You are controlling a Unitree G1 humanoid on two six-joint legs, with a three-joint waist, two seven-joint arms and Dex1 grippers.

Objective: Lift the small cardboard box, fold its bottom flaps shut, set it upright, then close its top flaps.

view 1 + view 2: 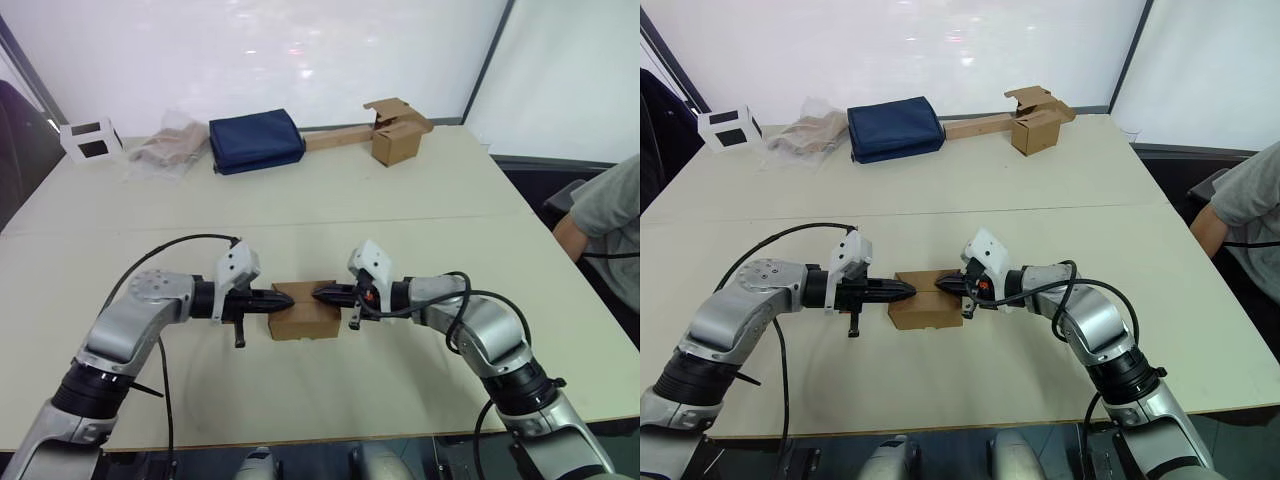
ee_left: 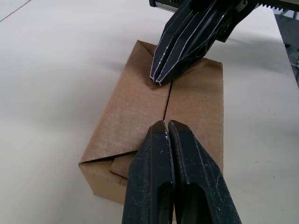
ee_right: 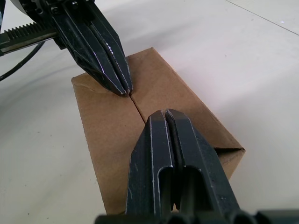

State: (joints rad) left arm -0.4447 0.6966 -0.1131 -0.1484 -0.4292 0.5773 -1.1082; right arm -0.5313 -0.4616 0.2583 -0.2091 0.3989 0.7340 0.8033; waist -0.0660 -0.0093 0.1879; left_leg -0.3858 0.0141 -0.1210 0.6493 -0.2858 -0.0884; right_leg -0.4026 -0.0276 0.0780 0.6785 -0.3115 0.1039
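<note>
1. Both grippers are clenched with nothing between the fingers: the left gripper [image 1: 288, 298] and the right gripper [image 1: 318, 294] point tip to tip from opposite ends of the small cardboard box [image 1: 303, 318], each set of closed fingers resting on its upper face along the centre seam.
2. That box sits on the near part of the table [image 1: 330, 205], between the two arms, with its top flaps [image 2: 154, 105] folded flat and meeting at the seam.
3. Main risk — spring-back. Nothing holds the flaps but fingertip pressure, so if either arm lifts away the cardboard may pop open again.
4. Uneven pressing could tip or skate the light box across the smooth tabletop, since neither gripper actually grasps it.
5. One corner near the left gripper looks tucked or creased — hard to be sure from the wrist view — and pushing harder there could crush the corner inward rather than seat it.
6. Closed tips riding the seam could slip into the gap and pry the flaps apart.
</note>
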